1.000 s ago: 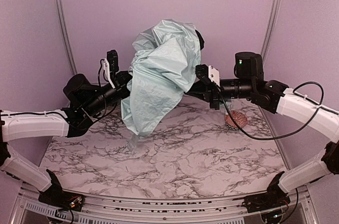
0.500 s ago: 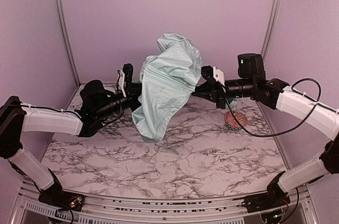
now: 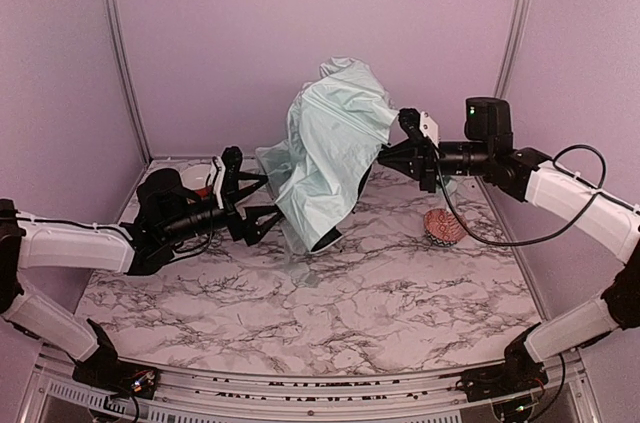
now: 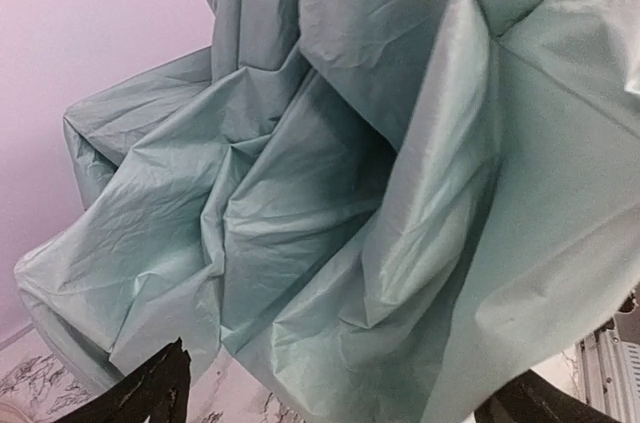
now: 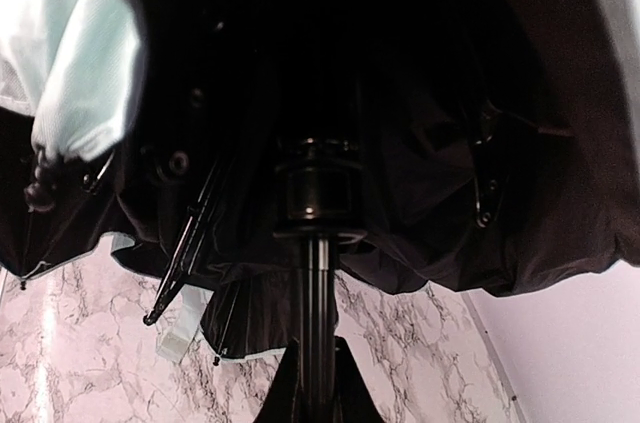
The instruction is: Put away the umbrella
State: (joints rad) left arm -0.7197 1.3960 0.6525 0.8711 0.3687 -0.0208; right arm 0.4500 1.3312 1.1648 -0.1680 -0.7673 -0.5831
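The umbrella (image 3: 335, 143) hangs half-collapsed above the back middle of the table, its pale mint-green canopy drooping toward the marble. My right gripper (image 3: 397, 155) reaches in from the right and is shut on the slim black shaft (image 5: 316, 293), just under the runner; black ribs (image 5: 185, 253) and the dark underside show around it. My left gripper (image 3: 270, 201) is open, low on the canopy's left side, with nothing in it. In the left wrist view the creased canopy (image 4: 330, 173) fills the frame, and the left gripper (image 4: 340, 405) has its fingertips (image 4: 150, 398) spread wide at the bottom corners.
A pink patterned bowl lies on the marble table (image 3: 330, 313) at the right, under my right arm. The purple back wall (image 3: 300, 23) stands close behind the umbrella, with metal posts (image 3: 118, 43) in the corners.
My left gripper has opened, let go of the canopy and dropped lower. The right gripper has carried the umbrella a little to the right and back; the canopy hangs narrower.
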